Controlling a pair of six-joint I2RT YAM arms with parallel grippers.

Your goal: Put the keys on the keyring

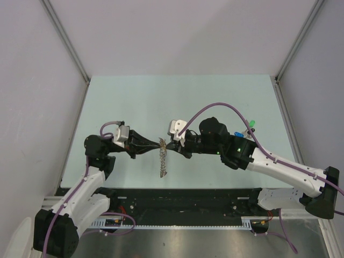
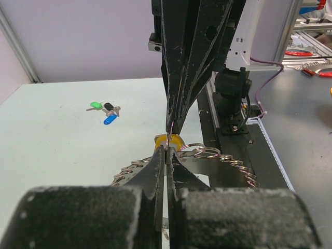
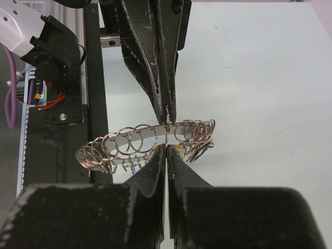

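The keyring [image 1: 163,159], a grey band strung with several small wire rings, hangs between my two grippers above the table middle. It also shows in the left wrist view [image 2: 231,160] and the right wrist view [image 3: 127,140]. My left gripper [image 1: 160,144] [image 2: 167,149] is shut on one small ring of the keyring. My right gripper [image 1: 171,144] [image 3: 167,149] is shut tip to tip against it, with the yellow key [image 2: 175,140] [image 3: 178,147] at its tips. The green key [image 2: 96,105], black key [image 2: 108,106] and blue key [image 2: 109,119] lie together on the table.
The loose keys lie just behind the right arm, green [image 1: 251,124] and blue [image 1: 238,133]. A black rail [image 1: 177,196] with cables runs along the table's near edge. Grey walls and metal posts [image 1: 67,43] close the sides and back.
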